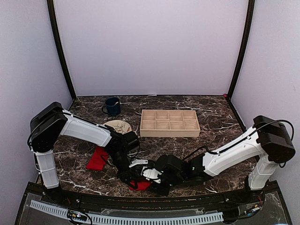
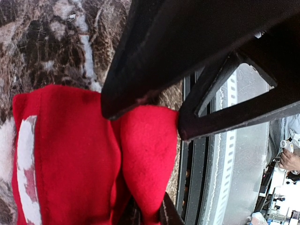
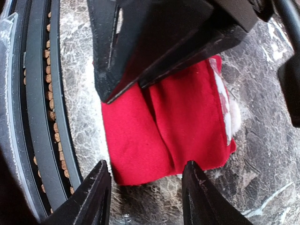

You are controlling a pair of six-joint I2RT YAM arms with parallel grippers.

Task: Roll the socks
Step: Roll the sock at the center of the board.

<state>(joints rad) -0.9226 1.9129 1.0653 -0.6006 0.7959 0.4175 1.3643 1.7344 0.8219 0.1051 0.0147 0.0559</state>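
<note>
A folded red sock with a white patch [image 3: 178, 122] lies on the marble table by the front edge; it also shows in the top view [image 1: 142, 184] and the left wrist view [image 2: 70, 154]. My left gripper [image 2: 147, 214] is shut on a raised fold of this sock; it sits on the sock's left in the top view [image 1: 127, 177]. My right gripper [image 3: 147, 190] is open, its fingers straddling the sock's near edge without touching, and sits just right of it in the top view [image 1: 161, 182]. A second red sock [image 1: 98, 158] lies flat to the left.
A wooden compartment tray [image 1: 169, 123] stands mid-table, a blue mug [image 1: 112, 106] at the back left, and a patterned plate [image 1: 118, 126] near it. The black front rail [image 3: 42, 117] runs right beside the sock. The two grippers are very close together.
</note>
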